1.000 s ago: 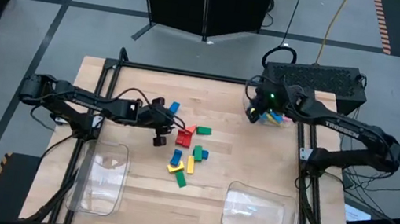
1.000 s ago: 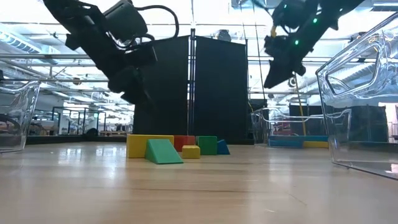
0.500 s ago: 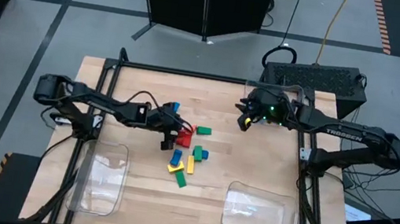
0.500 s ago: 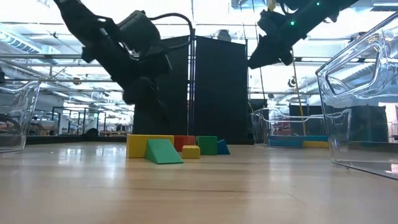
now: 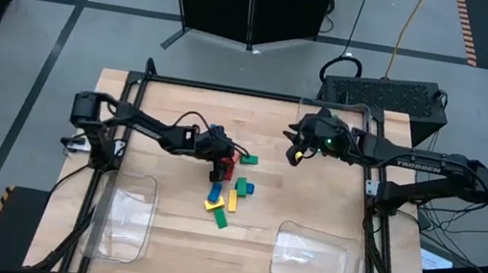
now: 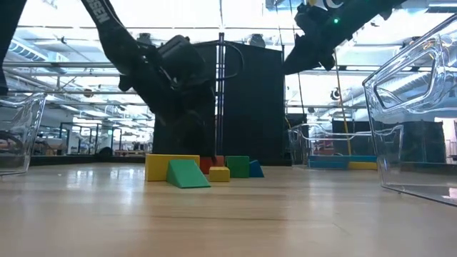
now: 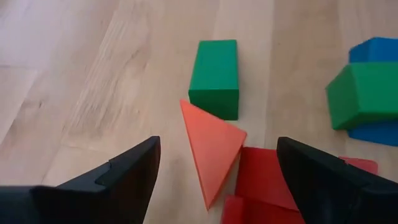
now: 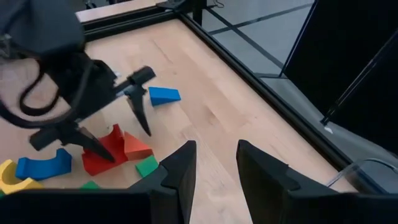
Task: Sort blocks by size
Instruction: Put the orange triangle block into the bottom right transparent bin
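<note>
Both arms are now closer to the middle of the table [image 5: 172,97] than they were a moment ago. Looking around from biggest to smallest, I am seeing the wooden table first, then two clear trays [image 5: 120,217] sitting near its front edge, with nothing that I can see in them. A third clear tray [image 6: 335,146] is sitting at the back right with some blocks in it.

Next, the left gripper [image 5: 226,160] is reaching down over the pile of blocks [image 5: 228,190] in the middle of the table. Its jaws are standing wide apart and holding nothing. The right gripper [image 5: 297,150] is hanging above the table, to the right of the pile. Its jaws are only a little apart, and I am seeing nothing between them.

Smallest of all, an orange triangle block [image 7: 214,146] is lying right between the left jaws, touching a red block [image 7: 267,180]. A green block [image 7: 214,78] is lying just beyond it.

I think the left arm is getting ready to pick up the orange triangle. To do it well, it should come straight down, keep the triangle in the middle, and close gently so the slanted sides are not slipping out or pushing the red block beside it.
</note>
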### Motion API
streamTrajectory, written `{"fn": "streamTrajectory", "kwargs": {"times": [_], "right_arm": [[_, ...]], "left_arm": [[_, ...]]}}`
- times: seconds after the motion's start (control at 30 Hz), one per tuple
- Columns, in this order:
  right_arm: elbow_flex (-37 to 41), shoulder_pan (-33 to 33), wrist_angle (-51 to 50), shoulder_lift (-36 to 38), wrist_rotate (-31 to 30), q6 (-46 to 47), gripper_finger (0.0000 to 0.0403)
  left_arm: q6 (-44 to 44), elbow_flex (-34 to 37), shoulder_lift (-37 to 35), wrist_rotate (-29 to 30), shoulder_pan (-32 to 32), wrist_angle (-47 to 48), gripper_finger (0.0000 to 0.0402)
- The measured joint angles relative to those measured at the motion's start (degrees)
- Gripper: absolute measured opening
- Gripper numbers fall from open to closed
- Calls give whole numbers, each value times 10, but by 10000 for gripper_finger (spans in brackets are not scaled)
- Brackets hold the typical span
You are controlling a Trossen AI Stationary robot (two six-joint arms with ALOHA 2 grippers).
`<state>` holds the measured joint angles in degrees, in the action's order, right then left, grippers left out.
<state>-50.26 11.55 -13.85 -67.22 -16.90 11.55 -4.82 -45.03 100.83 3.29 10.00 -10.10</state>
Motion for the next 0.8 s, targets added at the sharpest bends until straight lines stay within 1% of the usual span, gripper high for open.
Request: {"fn": "streamTrajectory", "kwargs": {"times": [0.17,0.27,0.63,0.8], "right_arm": [[0,-6,0,0,-1,-2,109],[0,-8,0,0,-7,-2,109],[0,-8,2,0,-12,-2,109],[0,-8,4,0,-12,0,109]], "left_arm": [[0,-6,12,0,1,-8,322],[0,-6,12,-1,1,-18,311],[0,-6,12,-4,2,-10,204],[0,-6,12,-5,2,-10,164]]}}
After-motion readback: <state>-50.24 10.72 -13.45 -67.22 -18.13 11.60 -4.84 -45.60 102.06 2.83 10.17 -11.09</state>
